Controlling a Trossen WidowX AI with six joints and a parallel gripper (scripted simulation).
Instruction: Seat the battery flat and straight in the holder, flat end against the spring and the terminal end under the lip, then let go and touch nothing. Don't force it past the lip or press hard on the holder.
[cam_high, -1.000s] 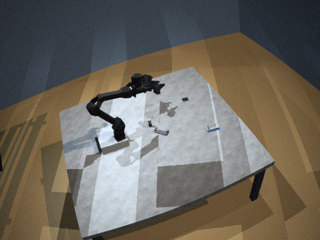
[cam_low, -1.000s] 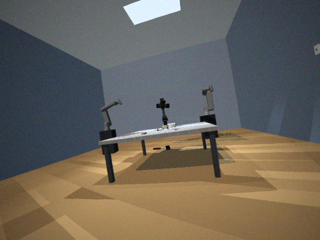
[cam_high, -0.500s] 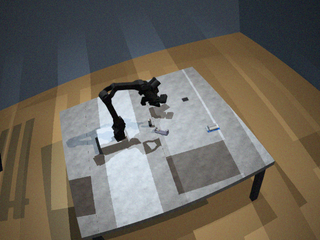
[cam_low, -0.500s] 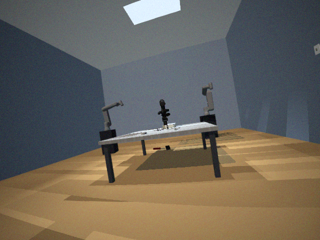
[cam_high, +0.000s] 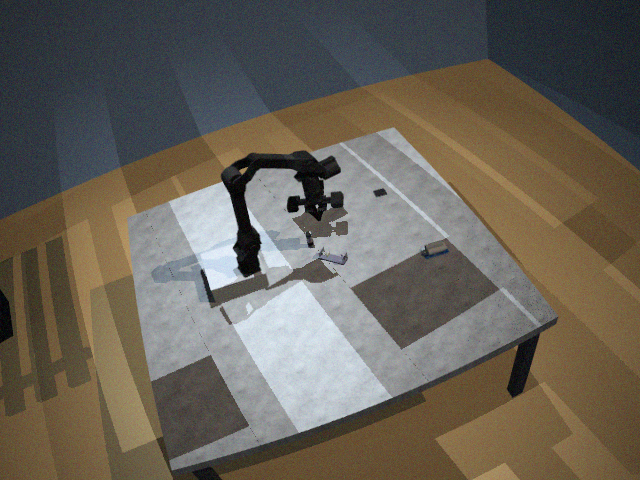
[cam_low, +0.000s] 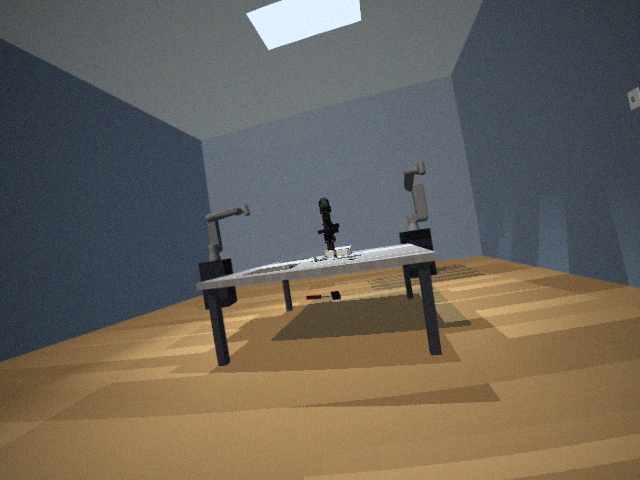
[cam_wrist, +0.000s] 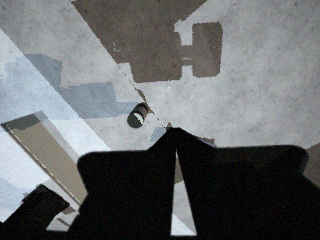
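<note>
The battery (cam_high: 309, 238) (cam_wrist: 138, 114) is a small dark cylinder standing on end on the grey table (cam_high: 310, 356). The holder (cam_high: 333, 256) is a small pale violet tray lying on the table just right of the battery and nearer the front. My gripper (cam_high: 316, 212) (cam_wrist: 174, 132) points straight down and hangs a little above the table, behind and slightly right of the battery. Its fingers are shut together with nothing between them. In the wrist view the battery lies clear of the fingertips, up and to the left. In the exterior view the gripper (cam_low: 329, 241) hangs above the table top.
A blue-based block with a tan cylinder (cam_high: 434, 249) lies to the right. A small dark square (cam_high: 379, 192) lies at the back right. Two grey arms on pedestals (cam_low: 214, 242) (cam_low: 416, 206) stand behind the table, and a red-handled tool (cam_low: 316, 297) lies on the floor.
</note>
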